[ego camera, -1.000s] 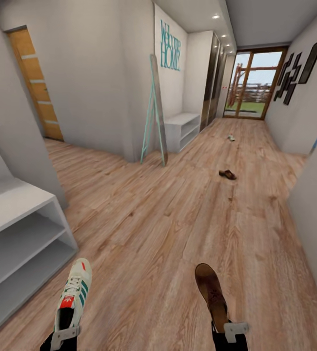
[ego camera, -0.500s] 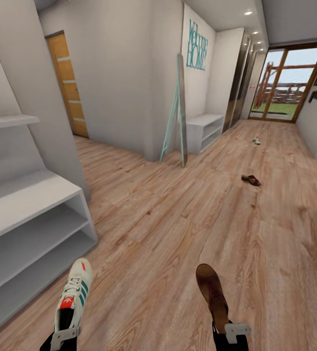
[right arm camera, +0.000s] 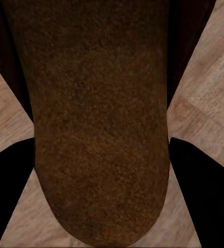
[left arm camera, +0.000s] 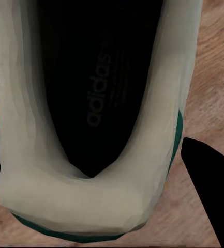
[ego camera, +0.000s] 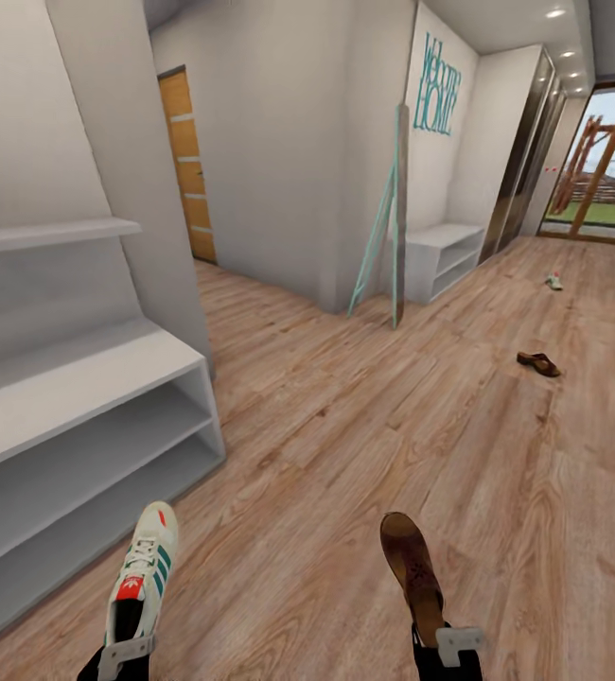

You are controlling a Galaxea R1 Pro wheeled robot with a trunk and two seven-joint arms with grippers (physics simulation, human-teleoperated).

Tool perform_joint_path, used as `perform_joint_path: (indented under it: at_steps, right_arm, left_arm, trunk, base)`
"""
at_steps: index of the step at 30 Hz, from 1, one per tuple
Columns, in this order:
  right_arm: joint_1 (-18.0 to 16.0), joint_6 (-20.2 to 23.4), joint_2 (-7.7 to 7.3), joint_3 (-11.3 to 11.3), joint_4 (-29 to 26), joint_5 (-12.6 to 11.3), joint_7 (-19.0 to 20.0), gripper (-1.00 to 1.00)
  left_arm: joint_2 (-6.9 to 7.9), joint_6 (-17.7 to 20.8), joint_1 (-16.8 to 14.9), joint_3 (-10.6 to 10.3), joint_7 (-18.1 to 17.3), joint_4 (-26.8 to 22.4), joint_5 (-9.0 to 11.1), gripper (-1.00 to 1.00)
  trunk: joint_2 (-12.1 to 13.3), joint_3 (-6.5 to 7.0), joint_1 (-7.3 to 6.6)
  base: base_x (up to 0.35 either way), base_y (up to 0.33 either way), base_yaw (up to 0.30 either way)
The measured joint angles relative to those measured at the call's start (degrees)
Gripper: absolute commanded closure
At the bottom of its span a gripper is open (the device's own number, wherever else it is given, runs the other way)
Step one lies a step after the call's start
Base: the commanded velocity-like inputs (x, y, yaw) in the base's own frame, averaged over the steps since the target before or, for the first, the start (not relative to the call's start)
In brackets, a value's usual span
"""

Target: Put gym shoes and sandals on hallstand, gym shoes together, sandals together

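L gripper (ego camera: 126, 653) clamped on a sneaker (ego camera: 144, 570) by the heel, toe pointing fwd, off the floor (ego camera: 345, 473); wrist cam looks into the shoe's dark insole, fingers (left arm camera: 207, 181) at either side. Rack (ego camera: 80, 416) sits just to the L of that gripper and ahead, bench top + 2 open shelves, all bare as far as visible. R gripper (ego camera: 448, 648) holds a sandal (ego camera: 410, 566) by its heel end, toe fwd, also off the floor. Well ahead and to the R of the R gripper: 2nd sandal (ego camera: 538, 362) lying on the planks, and farther still the 2nd sneaker (ego camera: 554, 281), tiny.

Progress, my read: 2 of 4 picked, 0 placed; both carried shoes need to go on the rack, then fetch the far pair and set each beside its mate.

Vs earlier frames: whole view has swung L, so cam turned; rack takes more of the pic, far shoes slid R in frame. Held shoes same spot rel. to grippers.
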Motion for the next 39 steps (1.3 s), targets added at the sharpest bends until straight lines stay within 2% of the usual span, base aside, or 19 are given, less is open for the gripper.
perform_joint_path:
  at_steps: [6,14,39]
  right_arm:
    - [0.0,0.1,0.08,0.1,0.1,0.0,0.0,1.0]
    - [0.0,0.2,0.09,0.1,0.1,0.0,0.0,1.0]
    - [0.0,0.1,0.09,0.0,0.5,0.0,0.0,1.0]
  left_arm:
    - [0.0,0.0,0.0,0.0,0.0,0.0,0.0,1.0]
    - [0.0,-0.1,0.0,0.1,0.0,0.1,0.4,1.0]
    - [0.0,-0.1,0.0,0.0,0.0,0.1,0.3,1.0]
  trunk:
    - [0.0,0.0,0.0]
    - [0.0,0.0,-0.01]
    - [0.0,0.0,0.0]
  base:
    - [0.002,-0.14,0.279]
    - [0.173,-0.147,0.279]
    - [0.008,-0.005,0.279]
